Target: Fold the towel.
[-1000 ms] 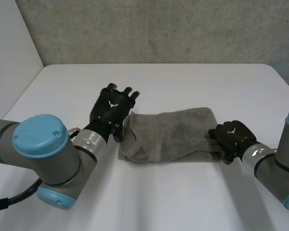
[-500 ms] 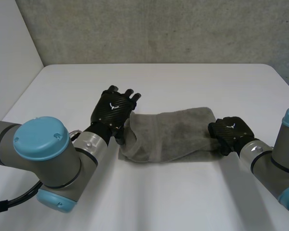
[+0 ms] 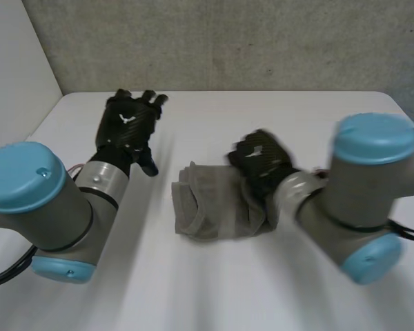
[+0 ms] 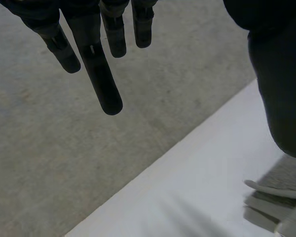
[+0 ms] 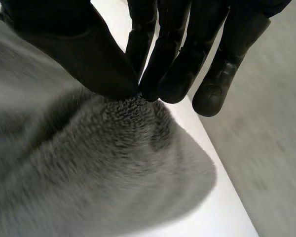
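The grey towel (image 3: 205, 204) lies bunched in layers at the middle of the white table (image 3: 310, 121). My right hand (image 3: 261, 160) is over the towel's right part, its fingers (image 5: 167, 54) and thumb pinching a fold of the towel (image 5: 103, 168) and holding that end lifted above the rest. My left hand (image 3: 127, 123) is raised at the back left, clear of the towel, with its fingers (image 4: 101, 84) straight and nothing in them. Beside that hand's thumb, a layered edge of the towel (image 4: 274, 200) lies on the table.
A grey concrete wall (image 3: 228, 41) stands behind the table's far edge. A pale wall (image 3: 14, 69) runs along the left side. Bare table lies in front of the towel and to its right.
My right hand has shut on the towel's right end and carried it left over the towel. My left hand has left the towel's left end and moved up and back left.
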Action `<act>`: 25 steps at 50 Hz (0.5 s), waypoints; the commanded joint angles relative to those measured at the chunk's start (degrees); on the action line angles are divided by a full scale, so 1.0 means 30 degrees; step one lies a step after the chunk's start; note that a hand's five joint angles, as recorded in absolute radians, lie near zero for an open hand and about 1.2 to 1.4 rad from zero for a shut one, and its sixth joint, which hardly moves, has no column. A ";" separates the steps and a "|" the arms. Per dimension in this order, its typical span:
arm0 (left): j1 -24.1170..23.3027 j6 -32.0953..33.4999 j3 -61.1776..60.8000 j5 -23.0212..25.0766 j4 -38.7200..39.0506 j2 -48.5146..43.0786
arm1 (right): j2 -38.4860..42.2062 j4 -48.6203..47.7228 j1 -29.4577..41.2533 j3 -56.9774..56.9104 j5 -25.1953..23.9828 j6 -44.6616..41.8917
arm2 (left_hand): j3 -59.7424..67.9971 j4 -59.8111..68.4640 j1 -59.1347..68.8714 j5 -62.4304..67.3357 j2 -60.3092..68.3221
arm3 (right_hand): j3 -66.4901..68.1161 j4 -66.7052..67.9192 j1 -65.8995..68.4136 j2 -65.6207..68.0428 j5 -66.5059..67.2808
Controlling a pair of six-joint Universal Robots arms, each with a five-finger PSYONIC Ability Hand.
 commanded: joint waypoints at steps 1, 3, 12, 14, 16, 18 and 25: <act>0.1049 -0.1713 -0.0107 -0.0909 -0.0027 0.0427 | 0.3535 0.0321 0.4435 -0.2395 -0.0139 -0.3078 | -2.1711 -0.1668 -0.1691 -0.4132 -0.1450 | 0.1156 0.1059 0.1686 0.1291 0.1073; 0.1109 -0.1891 -0.0107 -0.0910 -0.0056 0.0456 | 0.4363 0.0350 0.4880 -0.2513 -0.0110 -0.3669 | -2.1711 -0.1668 -0.1691 -0.4132 -0.1450 | 0.1156 0.1059 0.1686 0.1291 0.1073; 0.1226 -0.2067 -0.0107 -0.0881 -0.0027 0.0456 | 0.3814 -0.0437 0.4999 -0.2341 0.1793 -0.2157 | -2.1711 -0.1668 -0.1691 -0.4132 -0.1450 | -1.7266 -1.7364 -1.6736 -1.7132 -1.7349; 0.1167 -0.2067 -0.0077 -0.0851 -0.0027 0.0427 | 0.2635 -0.0704 0.4880 -0.1664 0.1765 -0.0828 | -2.1711 -0.1668 -0.1691 -0.4132 -0.1450 | -1.8000 -1.8098 -1.7470 -1.7866 -1.8083; 0.1050 -0.2096 0.0010 -0.0851 -0.0027 0.0427 | 0.1345 -0.0851 0.4675 -0.0844 0.1648 0.0578 | -2.1711 -0.1668 -0.1691 -0.4132 -0.1450 | -1.9065 -1.9163 -1.8536 -1.8931 -1.9148; 0.0875 -0.2125 0.0156 -0.0822 0.0061 0.0398 | -0.0521 -0.0938 0.3773 0.0381 0.1502 0.2941 | -2.1711 -0.1668 -0.1691 -0.4132 -0.1450 | -1.9513 -1.9610 -1.8983 -1.9378 -1.9596; 0.0056 -0.2242 0.0801 -0.0910 0.0061 0.0223 | -0.2286 -0.0792 0.0610 0.1585 0.1648 0.4943 | -2.1711 -0.1668 -0.1691 -0.4132 -0.1450 | -1.9348 -1.9446 -1.8818 -1.9214 -1.9431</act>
